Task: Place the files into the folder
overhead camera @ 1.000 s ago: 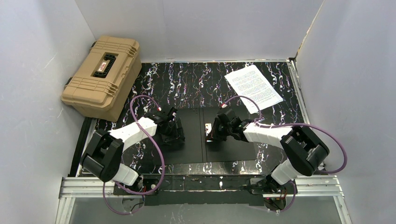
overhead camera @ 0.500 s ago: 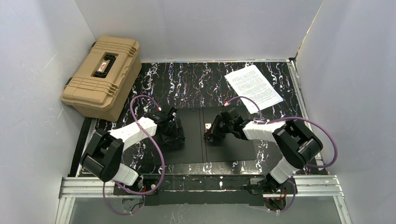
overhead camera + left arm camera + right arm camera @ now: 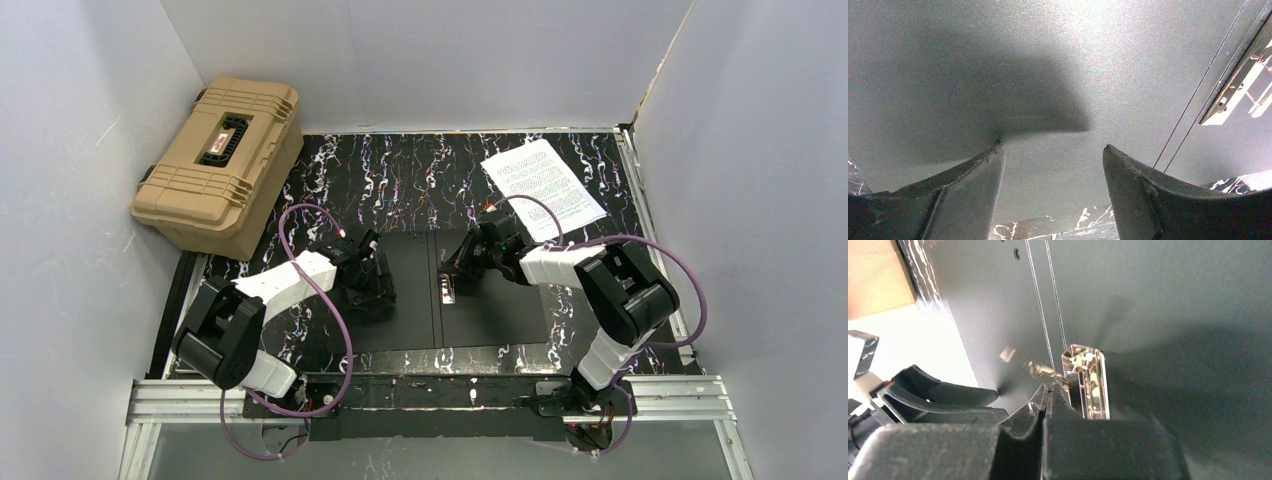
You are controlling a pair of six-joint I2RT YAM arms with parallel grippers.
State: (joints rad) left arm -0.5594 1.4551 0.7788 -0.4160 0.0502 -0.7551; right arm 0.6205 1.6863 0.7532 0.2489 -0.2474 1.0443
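The folder (image 3: 500, 310) lies open and flat, black inside up, with a metal clip (image 3: 447, 290) at its spine. The files (image 3: 543, 182), printed white sheets, lie at the far right of the table, apart from both grippers. My left gripper (image 3: 368, 285) is open, its fingertips down on the folder's left half (image 3: 1048, 75). My right gripper (image 3: 462, 265) is shut with its tips (image 3: 1050, 386) at the spine, beside the shiny clip (image 3: 1088, 380) and against its thin brass lever (image 3: 1040, 369). I cannot tell whether the lever is pinched.
A tan ribbed hard case (image 3: 220, 160) stands at the far left, partly off the black marbled table top (image 3: 400, 170). Grey walls close in the left, far and right sides. A metal rail (image 3: 430, 395) runs along the near edge.
My right gripper has moved along the spine away from me, from over the clip to its far end. The left arm, folder and files have not moved.
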